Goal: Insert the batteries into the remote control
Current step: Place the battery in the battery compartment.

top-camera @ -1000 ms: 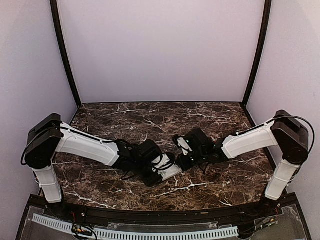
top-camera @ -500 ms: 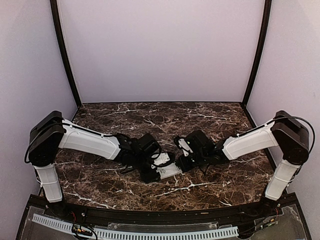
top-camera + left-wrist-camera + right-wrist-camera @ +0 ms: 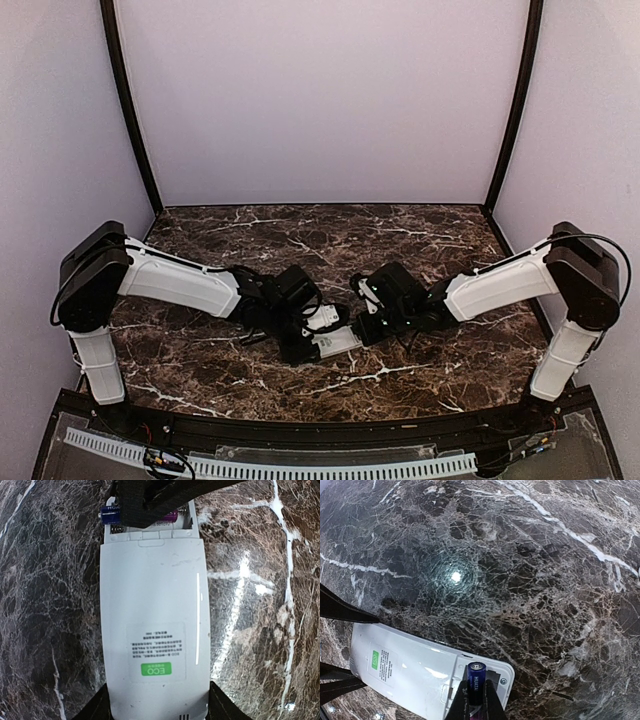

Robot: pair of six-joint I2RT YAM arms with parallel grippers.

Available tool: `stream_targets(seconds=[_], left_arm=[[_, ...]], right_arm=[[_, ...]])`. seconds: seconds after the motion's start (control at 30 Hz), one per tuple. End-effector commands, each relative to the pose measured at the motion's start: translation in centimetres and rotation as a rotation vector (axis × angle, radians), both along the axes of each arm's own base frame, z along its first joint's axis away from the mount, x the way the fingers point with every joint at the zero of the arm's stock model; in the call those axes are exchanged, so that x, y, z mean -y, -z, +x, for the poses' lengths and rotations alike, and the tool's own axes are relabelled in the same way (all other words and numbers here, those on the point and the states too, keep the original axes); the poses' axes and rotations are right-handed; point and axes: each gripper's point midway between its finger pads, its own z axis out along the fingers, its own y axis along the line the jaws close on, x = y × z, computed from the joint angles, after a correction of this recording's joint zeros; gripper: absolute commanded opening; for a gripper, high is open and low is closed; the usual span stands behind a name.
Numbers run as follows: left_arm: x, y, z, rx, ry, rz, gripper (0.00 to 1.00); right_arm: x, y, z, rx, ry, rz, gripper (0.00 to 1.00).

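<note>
Remote control point(image 3: 152, 625) (smooth white rounded slab)

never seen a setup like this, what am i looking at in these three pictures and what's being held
This is a robot with a left arm and a right arm, both white and black, bolted at the near edge of a dark marble-patterned table. The wide picture comes from a fixed camera above and behind them. The two close-ups come from a camera on each wrist, looking past that arm's own two-fingered hand. The left hand grips the slim white plastic remote control by its long sides, back up, with the battery bay at its far end open. The right hand pinches a small blue and purple cylindrical battery right at that bay. Whether it is seated yet, I cannot tell.
</note>
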Motion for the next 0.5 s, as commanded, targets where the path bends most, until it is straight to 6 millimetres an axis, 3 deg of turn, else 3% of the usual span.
stream_targets(seconds=[0.0,0.47], left_arm=[[-7.2,4.2,-1.0,-0.065,-0.063,0.284,0.00],[-7.3,4.2,-0.8,-0.052,-0.059,0.290,0.00]], right_arm=[[8.1,5.0,-3.2,-0.144,0.094,-0.333,0.00],[9.2,6.0,-3.9,-0.180,0.139,-0.377,0.04]])
